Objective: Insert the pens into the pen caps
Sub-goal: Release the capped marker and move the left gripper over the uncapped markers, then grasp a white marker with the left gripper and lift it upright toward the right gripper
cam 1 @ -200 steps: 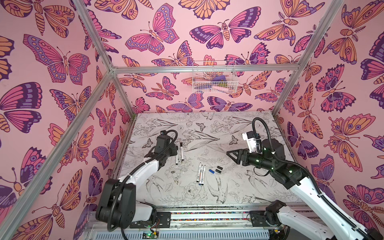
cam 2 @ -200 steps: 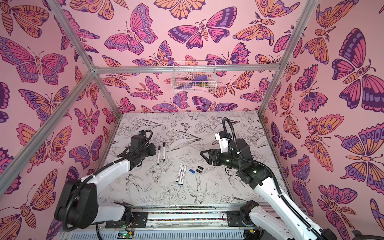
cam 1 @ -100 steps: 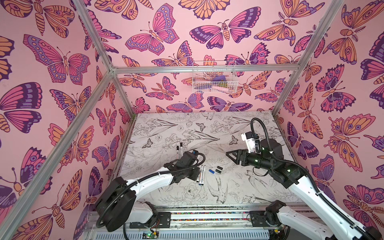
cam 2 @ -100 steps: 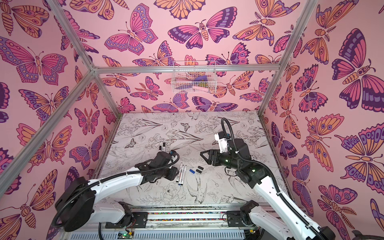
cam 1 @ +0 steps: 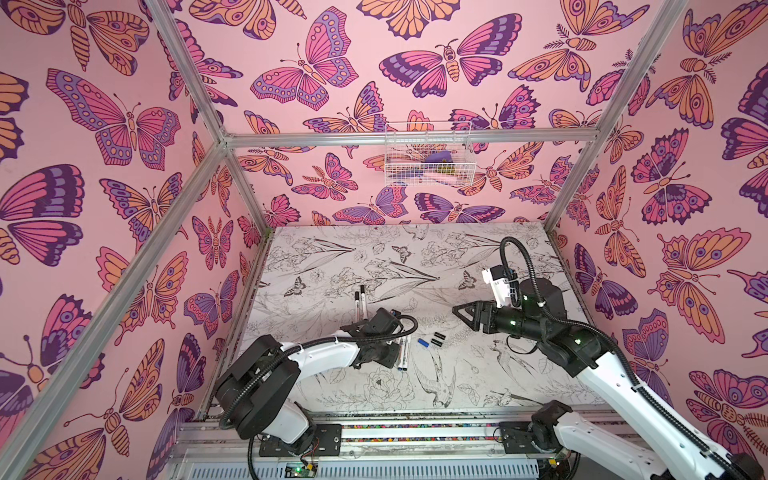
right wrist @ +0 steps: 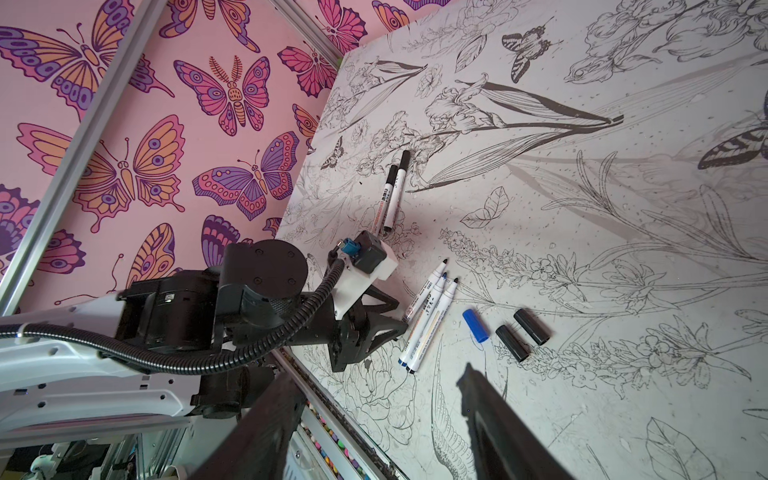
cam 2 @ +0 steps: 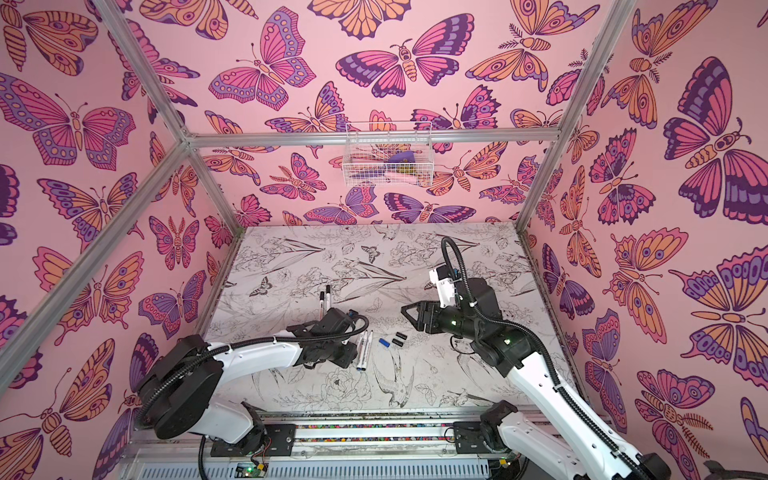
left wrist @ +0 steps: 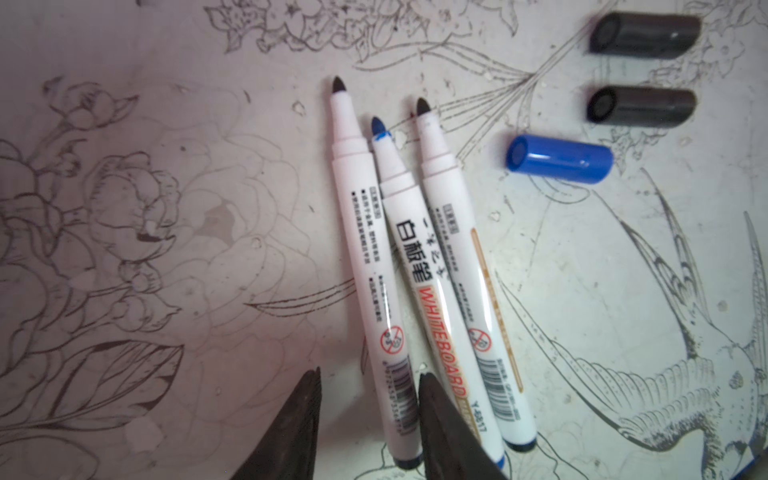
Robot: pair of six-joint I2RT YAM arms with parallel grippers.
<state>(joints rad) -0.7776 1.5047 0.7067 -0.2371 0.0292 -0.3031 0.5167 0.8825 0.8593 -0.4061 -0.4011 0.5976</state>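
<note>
Left gripper (left wrist: pixel 369 374) apart, low over table (left wrist: pixel 166 208), straddling tail of outermost pen (left wrist: pixel 365 249) of three lying together. Blue cap (left wrist: pixel 559 158) and two black caps (left wrist: pixel 642 106) near. Right gripper (right wrist: pixel 378 374) apart, empty, aloft.

We look into a booth of pink walls (cam 1: pixel 124 216) printed with large butterflies in purple, magenta and orange. Silver aluminium bars (cam 1: pixel 407 137) frame its corners and cross the back wall, where a white wire basket (cam 1: pixel 428 183) hangs with a few coloured items inside. The tabletop (cam 1: pixel 478 374) is white, covered with black line drawings of flowers, birds and butterflies. The light is soft and even.
</note>
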